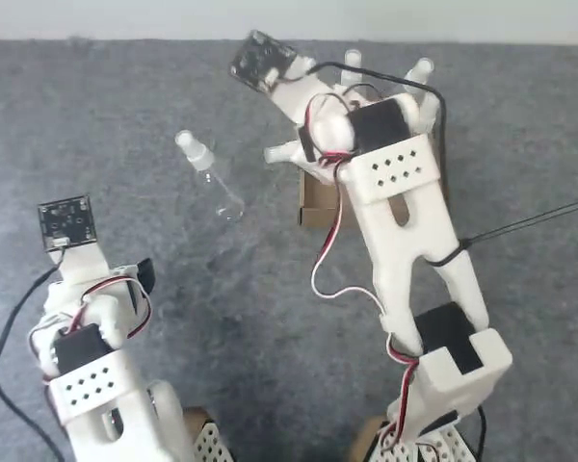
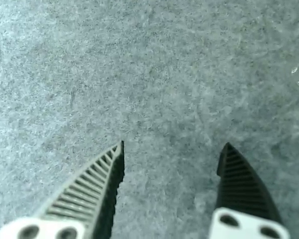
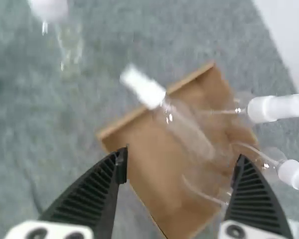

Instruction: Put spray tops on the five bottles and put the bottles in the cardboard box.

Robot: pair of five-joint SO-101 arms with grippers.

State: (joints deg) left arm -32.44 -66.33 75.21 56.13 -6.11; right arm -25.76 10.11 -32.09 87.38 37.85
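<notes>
Beneath the wide-open, empty right pincer [image 3: 180, 153], a capped bottle [image 3: 172, 117] leans in the cardboard box [image 3: 149, 159].

- A lone spray bottle [image 1: 212, 180] lies on the tabletop [image 1: 125, 115], left of the cardboard box [image 1: 316, 200] and apart from it.
- Several capped bottles [image 3: 184, 129] lean inside the box, their tops poking past its rim.
- The right arm [image 1: 405, 221] hangs over the box; the left arm [image 1: 87, 366] sits at the near left, well apart.
</notes>
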